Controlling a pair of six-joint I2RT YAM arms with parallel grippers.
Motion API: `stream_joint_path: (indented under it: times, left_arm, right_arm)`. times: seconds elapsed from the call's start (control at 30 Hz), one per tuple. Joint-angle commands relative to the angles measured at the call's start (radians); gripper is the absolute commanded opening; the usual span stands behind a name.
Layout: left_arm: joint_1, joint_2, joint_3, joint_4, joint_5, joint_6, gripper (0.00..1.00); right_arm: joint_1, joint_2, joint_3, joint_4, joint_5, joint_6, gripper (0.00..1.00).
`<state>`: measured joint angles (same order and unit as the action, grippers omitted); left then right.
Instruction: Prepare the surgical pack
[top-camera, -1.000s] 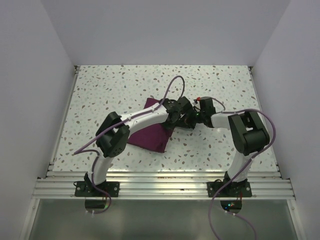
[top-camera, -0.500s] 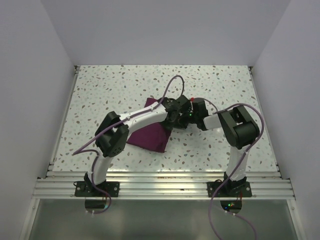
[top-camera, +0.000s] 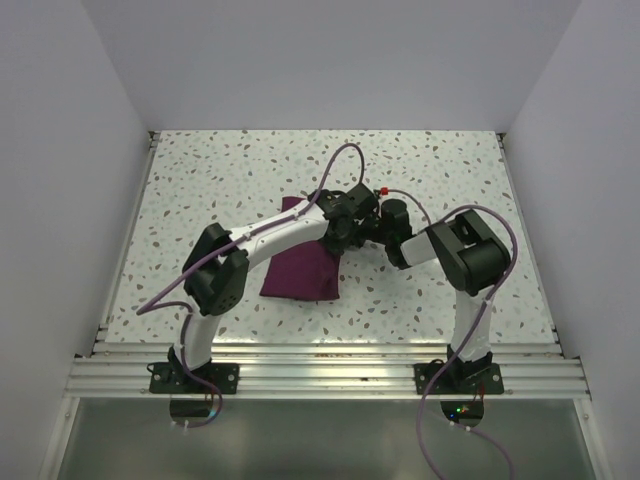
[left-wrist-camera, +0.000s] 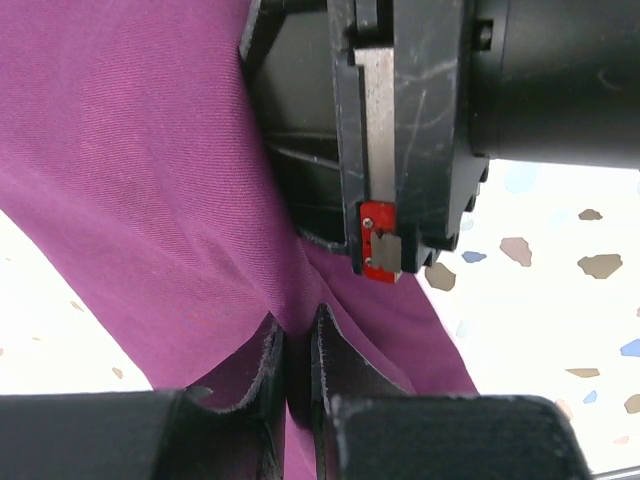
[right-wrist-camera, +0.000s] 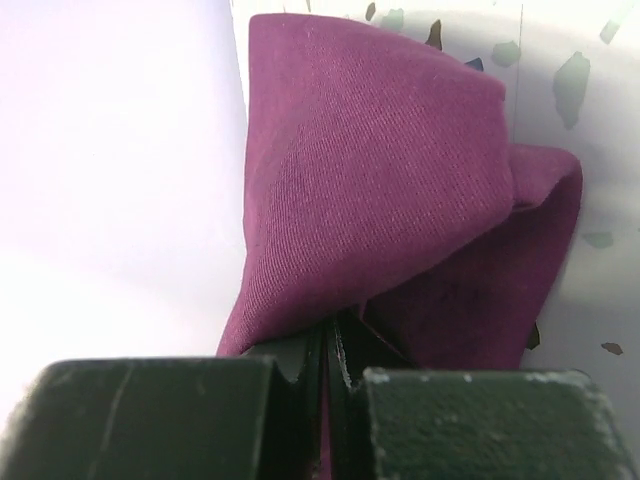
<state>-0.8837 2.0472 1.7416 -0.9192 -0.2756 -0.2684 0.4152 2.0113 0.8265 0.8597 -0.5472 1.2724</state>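
Note:
The surgical pack shows as a folded maroon-purple cloth (top-camera: 298, 272) lying on the speckled table, with its far right corner lifted. Both grippers meet at that corner. My left gripper (top-camera: 350, 232) is shut on a fold of the cloth (left-wrist-camera: 150, 170), its jaws (left-wrist-camera: 297, 345) pinching the fabric. My right gripper (top-camera: 373, 228) is shut on a neighbouring fold of the cloth (right-wrist-camera: 380, 180), which bunches up just beyond its jaws (right-wrist-camera: 330, 350). The right gripper's black body (left-wrist-camera: 410, 120) fills the top of the left wrist view, very close. What the cloth holds is hidden.
White walls enclose the speckled table (top-camera: 220, 180) on three sides. An aluminium rail (top-camera: 320, 365) runs along the near edge by the arm bases. Purple cables (top-camera: 340, 165) loop above the arms.
The right arm has swung left, bringing its gripper up against the left one. The cloth has been drawn in and now lies squarer. Both grippers have stayed shut.

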Motion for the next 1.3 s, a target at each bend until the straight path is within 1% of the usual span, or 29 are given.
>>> stream_joint_path:
  times: [0.0,0.13,0.27,0.37,0.43,0.5,0.53,0.6,0.63,0.67,0.7,0.73,0.77,0.8,0.83,0.87,0.9,0.93,0.97,1.03,1.1,1.13,1.17,1.2,1.23,1.27]
  left_arm:
    - [-0.018,-0.067,0.006,0.049,0.101,0.009,0.0]
    - [-0.02,-0.078,0.007,0.068,0.128,0.023,0.0]
    - [-0.024,-0.085,0.004,0.06,0.147,0.015,0.0]
    - [-0.026,-0.088,-0.02,0.049,0.15,0.003,0.0]
    - [-0.027,-0.101,-0.065,0.06,0.151,0.0,0.0]
    - [-0.027,-0.11,-0.102,0.071,0.141,-0.006,0.0]
    - [-0.026,-0.111,-0.111,0.074,0.136,-0.009,0.0]
    - [-0.024,-0.117,-0.137,0.086,0.13,-0.014,0.0]
    - [-0.023,-0.117,-0.143,0.092,0.128,-0.015,0.01]
    - [-0.021,-0.122,-0.148,0.094,0.13,-0.017,0.08]
    - [-0.018,-0.128,-0.157,0.098,0.13,-0.02,0.14]
    - [-0.014,-0.134,-0.165,0.114,0.131,-0.022,0.2]
    - [-0.009,-0.148,-0.172,0.121,0.136,-0.023,0.26]
    - [-0.005,-0.156,-0.181,0.128,0.145,-0.025,0.37]
    - [0.006,-0.163,-0.183,0.132,0.153,-0.026,0.4]
    - [0.011,-0.179,-0.186,0.135,0.16,-0.028,0.41]
    - [0.014,-0.188,-0.188,0.14,0.171,-0.032,0.41]
    - [0.023,-0.196,-0.191,0.149,0.174,-0.035,0.41]
    - [0.028,-0.206,-0.192,0.152,0.183,-0.038,0.4]
    - [0.035,-0.209,-0.186,0.152,0.188,-0.043,0.39]
    - [0.035,-0.202,-0.18,0.152,0.191,-0.041,0.4]
    - [0.035,-0.197,-0.18,0.152,0.194,-0.041,0.42]
    - [0.035,-0.185,-0.175,0.149,0.199,-0.043,0.47]
    - [0.035,-0.179,-0.171,0.146,0.2,-0.045,0.49]
    - [0.035,-0.17,-0.168,0.138,0.2,-0.046,0.51]
    - [0.035,-0.157,-0.166,0.14,0.2,-0.048,0.55]
  right_arm:
    - [0.004,0.013,0.059,0.09,0.033,0.018,0.0]
    - [0.011,0.089,0.051,0.241,0.079,0.065,0.0]
    - [0.01,0.152,0.066,0.285,0.164,0.094,0.0]
    - [-0.003,0.168,0.134,0.213,0.152,0.053,0.0]
    - [-0.013,0.175,0.161,0.173,0.138,0.036,0.0]
    - [-0.032,0.167,0.164,0.141,0.115,0.033,0.0]
    - [-0.038,0.156,0.163,0.077,0.098,0.016,0.0]
    - [-0.056,0.107,0.134,0.021,0.073,-0.022,0.0]
    - [-0.061,0.089,0.125,-0.041,0.034,-0.037,0.0]
    - [-0.073,0.072,0.112,-0.086,0.014,-0.053,0.0]
    - [-0.079,0.051,0.103,-0.137,0.001,-0.103,0.0]
    - [-0.087,-0.003,0.094,-0.251,-0.006,-0.132,0.0]
    - [-0.105,-0.026,0.085,-0.301,-0.025,-0.162,0.0]
    - [-0.11,-0.058,0.068,-0.347,-0.033,-0.227,0.0]
    - [-0.118,-0.115,0.065,-0.454,-0.04,-0.27,0.0]
    - [-0.124,-0.152,0.065,-0.514,-0.034,-0.318,0.0]
    - [-0.125,-0.178,0.08,-0.584,-0.025,-0.415,0.0]
    - [-0.125,-0.199,0.091,-0.702,-0.025,-0.456,0.0]
    - [-0.125,-0.23,0.097,-0.726,-0.061,-0.484,0.0]
    - [-0.124,-0.253,0.089,-0.764,-0.068,-0.522,0.0]
    - [-0.124,-0.267,0.059,-0.74,-0.089,-0.518,0.0]
    - [-0.125,-0.261,0.05,-0.71,-0.095,-0.512,0.0]
    - [-0.122,-0.243,0.031,-0.679,-0.109,-0.498,0.0]
    - [-0.122,-0.234,0.022,-0.607,-0.137,-0.461,0.0]
    - [-0.122,-0.226,0.014,-0.584,-0.14,-0.446,0.0]
    - [-0.124,-0.217,0.004,-0.565,-0.138,-0.43,0.0]
